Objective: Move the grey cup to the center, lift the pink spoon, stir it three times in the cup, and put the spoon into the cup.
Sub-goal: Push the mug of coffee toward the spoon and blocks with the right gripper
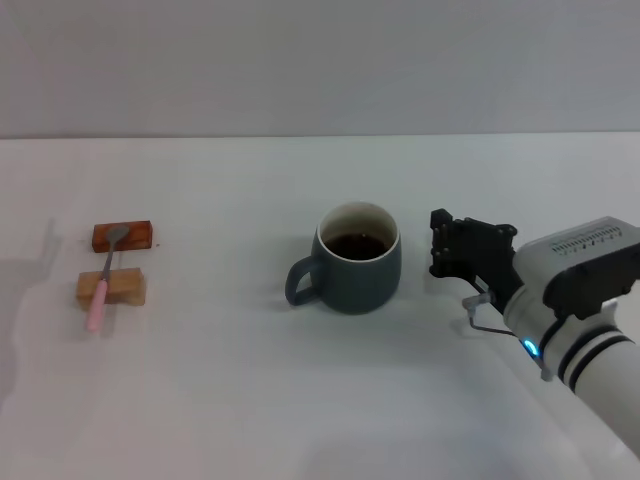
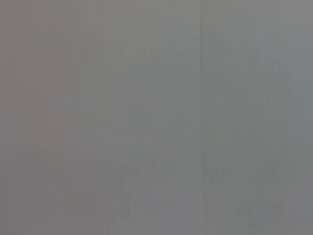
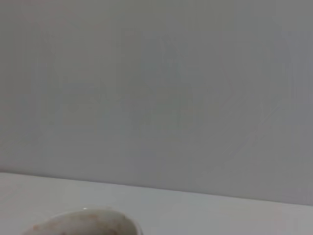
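Spoon first, at the far left: the small pink-handled spoon with a grey metal bowl point(image 1: 104, 275) lies across two small wooden blocks, a reddish-brown one point(image 1: 123, 236) and a tan one point(image 1: 111, 288), well apart from everything else on the white table point(image 1: 250, 400). Near the middle stands the rounded blue-grey ceramic cup point(image 1: 356, 257), dark liquid inside, loop handle toward the spoon. Just beside it on the right hangs the right gripper point(image 1: 455, 245); whether its fingers are parted I cannot tell. The cup looks roughly centred, so any further nudge should be slow and level to avoid spilling. The left gripper is out of sight.
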Available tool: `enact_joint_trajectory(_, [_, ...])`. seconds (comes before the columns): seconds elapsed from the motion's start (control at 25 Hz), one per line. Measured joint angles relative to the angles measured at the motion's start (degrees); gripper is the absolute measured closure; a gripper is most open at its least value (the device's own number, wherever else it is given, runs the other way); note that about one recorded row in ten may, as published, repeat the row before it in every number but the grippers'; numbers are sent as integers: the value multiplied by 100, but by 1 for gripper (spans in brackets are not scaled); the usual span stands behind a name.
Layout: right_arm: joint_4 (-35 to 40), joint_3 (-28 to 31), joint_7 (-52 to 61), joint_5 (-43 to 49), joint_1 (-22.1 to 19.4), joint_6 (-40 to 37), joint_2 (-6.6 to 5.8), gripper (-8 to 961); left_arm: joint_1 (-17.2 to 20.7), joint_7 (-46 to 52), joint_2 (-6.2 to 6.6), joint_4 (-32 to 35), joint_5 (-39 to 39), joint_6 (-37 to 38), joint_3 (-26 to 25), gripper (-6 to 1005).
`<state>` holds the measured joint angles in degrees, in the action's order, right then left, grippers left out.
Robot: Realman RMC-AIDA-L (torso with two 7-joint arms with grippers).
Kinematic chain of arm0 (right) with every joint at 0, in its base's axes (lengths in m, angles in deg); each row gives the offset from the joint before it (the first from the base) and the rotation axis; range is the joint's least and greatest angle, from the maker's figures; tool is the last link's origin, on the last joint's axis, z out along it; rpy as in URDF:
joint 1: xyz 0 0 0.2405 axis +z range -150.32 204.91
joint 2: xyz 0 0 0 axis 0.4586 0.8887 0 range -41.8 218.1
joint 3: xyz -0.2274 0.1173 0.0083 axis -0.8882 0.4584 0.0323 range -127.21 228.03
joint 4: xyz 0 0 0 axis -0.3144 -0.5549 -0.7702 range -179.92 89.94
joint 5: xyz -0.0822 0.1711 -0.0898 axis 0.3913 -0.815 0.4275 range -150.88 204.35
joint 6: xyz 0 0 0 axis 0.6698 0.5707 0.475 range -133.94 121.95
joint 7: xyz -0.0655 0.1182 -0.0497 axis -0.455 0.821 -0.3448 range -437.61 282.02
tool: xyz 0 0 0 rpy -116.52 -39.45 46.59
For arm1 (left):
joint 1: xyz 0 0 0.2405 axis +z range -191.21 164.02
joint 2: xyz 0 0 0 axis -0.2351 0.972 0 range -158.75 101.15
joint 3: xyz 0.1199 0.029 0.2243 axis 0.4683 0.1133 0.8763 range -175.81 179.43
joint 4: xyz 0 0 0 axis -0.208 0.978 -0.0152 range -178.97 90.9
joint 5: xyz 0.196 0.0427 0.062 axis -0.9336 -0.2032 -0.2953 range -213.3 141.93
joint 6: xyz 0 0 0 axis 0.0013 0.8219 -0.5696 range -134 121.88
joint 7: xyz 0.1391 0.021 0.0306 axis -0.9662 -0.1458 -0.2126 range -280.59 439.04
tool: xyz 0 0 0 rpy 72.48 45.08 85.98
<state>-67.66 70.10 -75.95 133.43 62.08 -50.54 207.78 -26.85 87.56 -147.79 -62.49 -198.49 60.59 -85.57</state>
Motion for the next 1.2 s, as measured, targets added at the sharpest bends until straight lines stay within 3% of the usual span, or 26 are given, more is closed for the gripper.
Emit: enact_joint_trajectory(1.2, [-516,-55,1,562,241,630,8,954,-6,2,17,-39,3,-2,-48,229])
